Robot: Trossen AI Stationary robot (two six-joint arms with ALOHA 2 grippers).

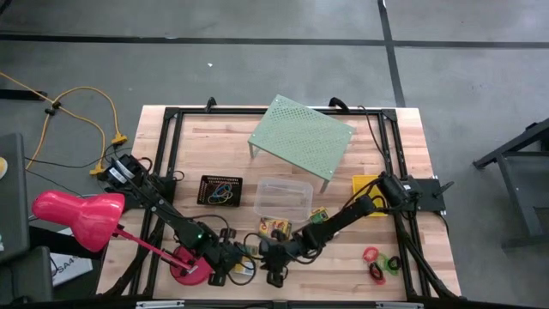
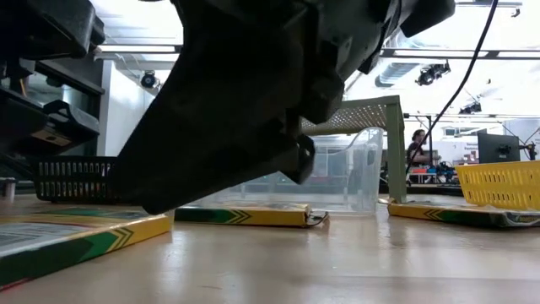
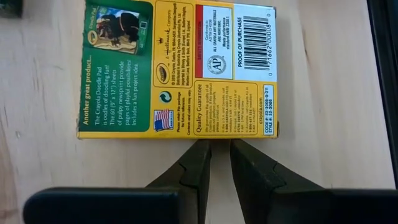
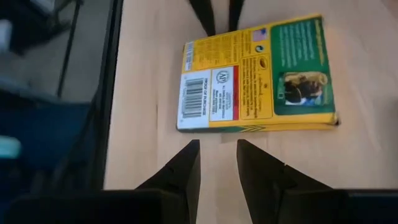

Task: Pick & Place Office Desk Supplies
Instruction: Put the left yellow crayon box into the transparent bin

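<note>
A green-and-yellow card box (image 3: 177, 68) lies flat on the wood near the table's near edge, printed back face up, also seen as the box (image 4: 255, 78) and the box (image 1: 251, 247). My left gripper (image 3: 221, 146) stands at one long edge of it, fingers a narrow gap apart. My right gripper (image 4: 217, 149) faces the opposite long edge from just short of it, fingers slightly apart and touching nothing. Two more boxes (image 1: 274, 226) (image 1: 319, 215) lie flat in front of the clear tub (image 1: 283, 196). My left gripper's fingertips (image 3: 200, 149) come steeply down, from its left side, to the middle of the box's long edge (image 3: 214, 135). I cannot tell whether they touch it. The box lies flat on the table.
A black mesh tray (image 1: 220, 190) holding coloured bands sits left of the tub. A yellow basket (image 1: 369, 183) is at the right, with red, green and black rings (image 1: 379, 262) near the table's near right corner. The pale green shelf (image 1: 300, 136) stands behind, and the pink lamp (image 1: 77, 215) overhangs the left edge.
</note>
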